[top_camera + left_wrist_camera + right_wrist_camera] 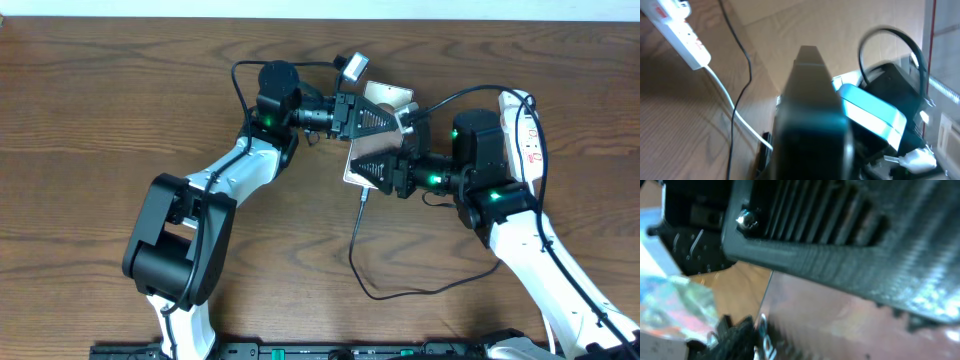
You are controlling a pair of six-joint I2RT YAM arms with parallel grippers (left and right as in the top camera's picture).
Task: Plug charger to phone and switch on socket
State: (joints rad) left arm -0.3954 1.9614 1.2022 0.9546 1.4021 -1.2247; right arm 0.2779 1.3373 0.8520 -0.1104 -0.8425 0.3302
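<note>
Left fingers [372, 118] press together, right fingers [388, 172] unclear; likely past plugging step: thin black charger cable [355, 240] is already plugged into flat grey-brown phone [830, 322].

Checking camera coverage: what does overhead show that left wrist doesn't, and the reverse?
Only overhead: the whole loop of the cable below the phone, the full strip, and the right end effector at the phone. Only left wrist: the spot where the strip's white cord leaves its end, and a close-up finger beside the phone's pale edge. Both: cable, phone, the strip's end, left end effector.
</note>
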